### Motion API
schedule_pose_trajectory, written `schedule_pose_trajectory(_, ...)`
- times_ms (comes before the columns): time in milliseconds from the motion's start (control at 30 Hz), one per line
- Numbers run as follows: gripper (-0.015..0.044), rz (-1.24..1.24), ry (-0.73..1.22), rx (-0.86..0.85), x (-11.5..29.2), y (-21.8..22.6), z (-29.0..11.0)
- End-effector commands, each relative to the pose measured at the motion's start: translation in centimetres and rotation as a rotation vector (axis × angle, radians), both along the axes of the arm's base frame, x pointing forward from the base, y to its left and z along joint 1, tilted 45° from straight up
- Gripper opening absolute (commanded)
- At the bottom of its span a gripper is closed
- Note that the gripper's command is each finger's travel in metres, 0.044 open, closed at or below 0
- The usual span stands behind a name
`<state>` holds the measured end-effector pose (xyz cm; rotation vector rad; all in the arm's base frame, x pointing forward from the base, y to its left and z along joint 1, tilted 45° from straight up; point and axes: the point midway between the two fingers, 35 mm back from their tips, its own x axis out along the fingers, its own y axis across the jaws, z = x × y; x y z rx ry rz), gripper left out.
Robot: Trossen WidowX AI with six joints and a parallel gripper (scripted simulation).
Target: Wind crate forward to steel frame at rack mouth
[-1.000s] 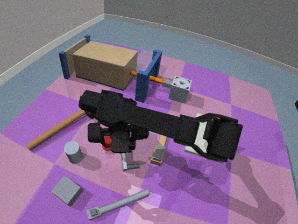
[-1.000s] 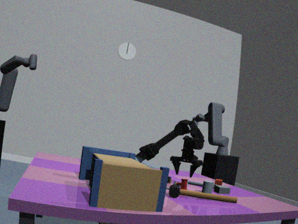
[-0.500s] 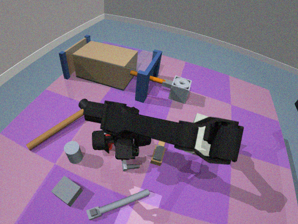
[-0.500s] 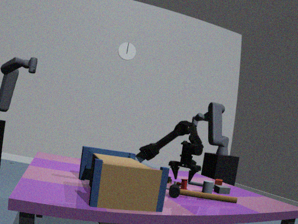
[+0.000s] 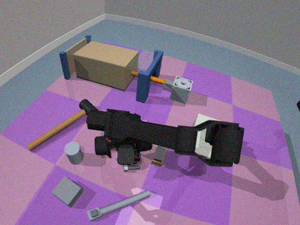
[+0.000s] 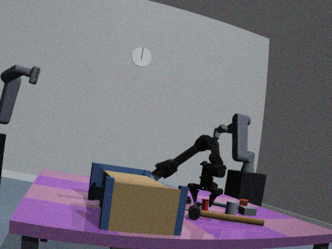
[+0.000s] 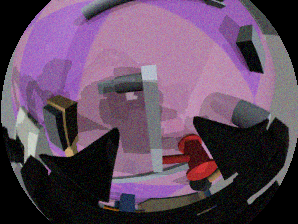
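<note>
The tan crate [image 5: 105,63] [image 6: 144,200] sits flat inside the cubby with blue posts, set back from the blue front frame [image 5: 147,75]. An orange strap [image 5: 158,79] runs from it through the frame to the grey winch [image 5: 182,87], whose round top hole is empty. The winch handle, a grey L-shaped crank [image 5: 131,167] [image 7: 152,106] with a red knob [image 5: 106,139] [image 7: 193,156] [image 6: 205,204], lies on the bench. My gripper [image 5: 116,151] [image 6: 204,199] [image 7: 157,125] is open and empty, low over the handle, with a finger on each side of the crank arm.
A hammer [image 5: 54,131] [image 6: 231,218] lies left of the gripper. A grey cylinder [image 5: 73,152], a grey block [image 5: 67,191] and a long grey bar [image 5: 119,204] lie in front. A dark brown-edged block [image 5: 159,155] lies under the arm, near a white pad [image 5: 201,120].
</note>
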<state>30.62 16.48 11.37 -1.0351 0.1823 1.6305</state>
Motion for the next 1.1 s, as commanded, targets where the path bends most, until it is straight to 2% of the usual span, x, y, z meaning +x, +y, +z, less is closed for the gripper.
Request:
schedule_pose_trajectory(0, 0.0440, -0.003, 0.010, -0.006, -0.16, 0.42, -0.70)
schedule_pose_trajectory(100, 0.0440, -0.003, 0.010, -0.006, -0.17, 0.50, -0.77)
schedule_pose_trajectory(1067, 0.0247, 0.001, 0.002, 0.000, -0.05, 0.36, -0.36)
